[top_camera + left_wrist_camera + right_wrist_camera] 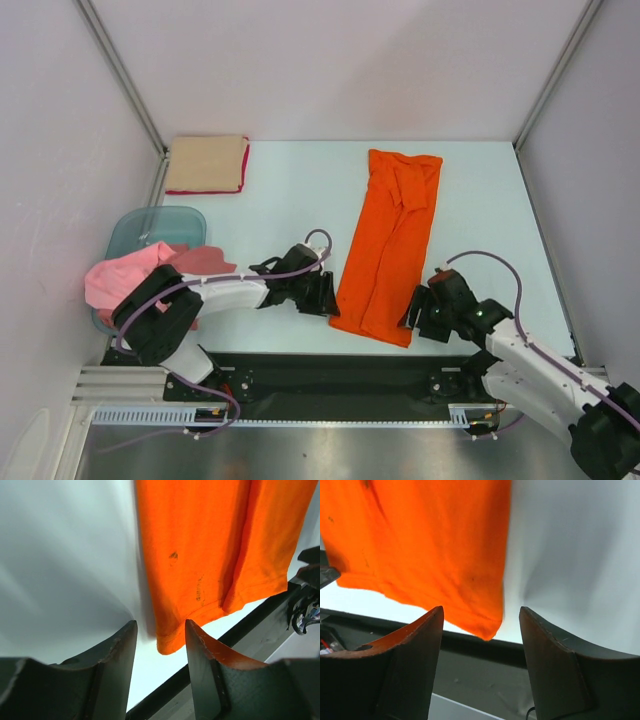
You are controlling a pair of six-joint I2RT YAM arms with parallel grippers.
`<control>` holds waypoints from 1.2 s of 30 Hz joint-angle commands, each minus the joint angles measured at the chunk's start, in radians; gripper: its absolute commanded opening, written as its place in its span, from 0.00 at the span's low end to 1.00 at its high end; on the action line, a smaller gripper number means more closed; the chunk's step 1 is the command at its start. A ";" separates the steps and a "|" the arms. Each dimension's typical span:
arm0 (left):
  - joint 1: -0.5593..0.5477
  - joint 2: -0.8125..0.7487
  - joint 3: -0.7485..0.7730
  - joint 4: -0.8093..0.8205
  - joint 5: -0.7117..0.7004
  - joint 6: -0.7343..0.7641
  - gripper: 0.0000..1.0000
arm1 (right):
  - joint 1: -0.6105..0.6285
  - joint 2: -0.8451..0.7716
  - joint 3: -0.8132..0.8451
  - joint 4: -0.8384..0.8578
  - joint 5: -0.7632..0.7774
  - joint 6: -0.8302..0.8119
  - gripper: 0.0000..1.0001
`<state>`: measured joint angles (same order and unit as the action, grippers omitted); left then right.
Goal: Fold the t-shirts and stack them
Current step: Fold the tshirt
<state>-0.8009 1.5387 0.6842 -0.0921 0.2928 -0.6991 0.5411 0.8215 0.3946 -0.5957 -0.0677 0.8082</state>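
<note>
The orange t-shirt (388, 243) lies on the white table as a long strip, folded lengthwise, from the far middle to the near edge. My left gripper (325, 297) is open and empty beside the shirt's near left corner (167, 645), which shows between its fingers. My right gripper (413, 318) is open and empty at the near right corner (487, 630). A folded tan shirt (205, 162) lies on a red one (244, 166) at the far left. Pink (118, 276) and red (205, 261) shirts lie crumpled at the left.
A translucent blue-green tub (150, 229) sits at the left edge under the crumpled shirts. A black strip (330, 375) runs along the table's near edge. White walls with metal posts close in the back and sides.
</note>
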 commanded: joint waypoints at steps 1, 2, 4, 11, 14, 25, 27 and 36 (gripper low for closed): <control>-0.004 0.038 0.009 -0.023 0.009 0.046 0.50 | 0.029 -0.067 -0.016 -0.058 0.016 0.092 0.67; -0.006 0.037 0.006 -0.023 0.011 0.044 0.49 | 0.030 -0.071 -0.022 -0.052 -0.004 0.098 0.67; -0.006 0.034 -0.006 -0.021 0.005 0.035 0.49 | 0.037 -0.076 -0.036 -0.047 -0.010 0.114 0.67; -0.024 0.057 0.003 -0.038 -0.014 0.023 0.47 | 0.092 -0.053 -0.031 -0.072 0.022 0.154 0.58; -0.031 0.066 0.026 -0.077 -0.040 0.024 0.48 | 0.108 -0.013 -0.034 -0.046 0.025 0.164 0.51; -0.052 0.121 0.061 -0.156 -0.073 0.050 0.47 | 0.149 0.007 -0.069 -0.016 0.066 0.230 0.40; -0.052 0.124 0.049 -0.152 -0.076 0.050 0.44 | 0.151 -0.027 -0.082 -0.035 0.090 0.241 0.32; -0.052 0.107 -0.001 -0.111 -0.031 0.041 0.18 | 0.151 -0.107 -0.109 -0.073 0.085 0.266 0.00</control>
<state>-0.8413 1.6165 0.7467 -0.1329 0.2893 -0.6888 0.6861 0.7364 0.3000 -0.6098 -0.0113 1.0611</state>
